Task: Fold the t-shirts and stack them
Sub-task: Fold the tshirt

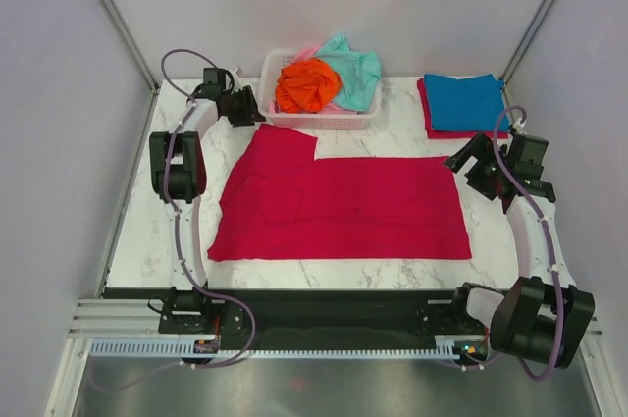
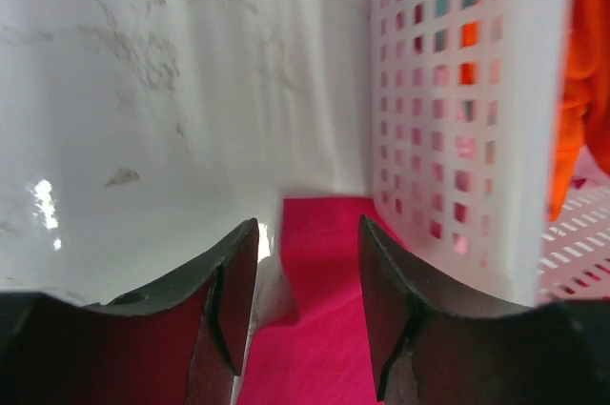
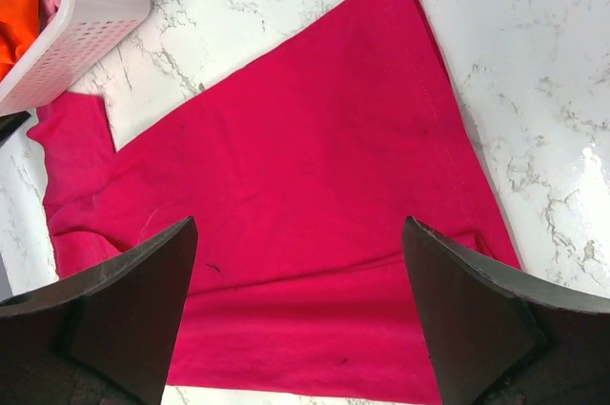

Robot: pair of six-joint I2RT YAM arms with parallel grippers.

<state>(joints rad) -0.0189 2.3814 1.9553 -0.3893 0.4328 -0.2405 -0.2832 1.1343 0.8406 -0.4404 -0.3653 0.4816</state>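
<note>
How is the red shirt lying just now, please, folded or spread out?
Partly folded: the red shirt lies flat and wide across the table, one sleeve pointing toward the basket.

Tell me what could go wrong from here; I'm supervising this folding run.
The left gripper is open close beside the white basket, at the crimson shirt's corner; lifting there might snag the basket.
The right gripper hovers open above the shirt's right side; uneven pulls could wrinkle it.
The folded blue shirt lies near the right arm; a swing might disturb it.
</note>
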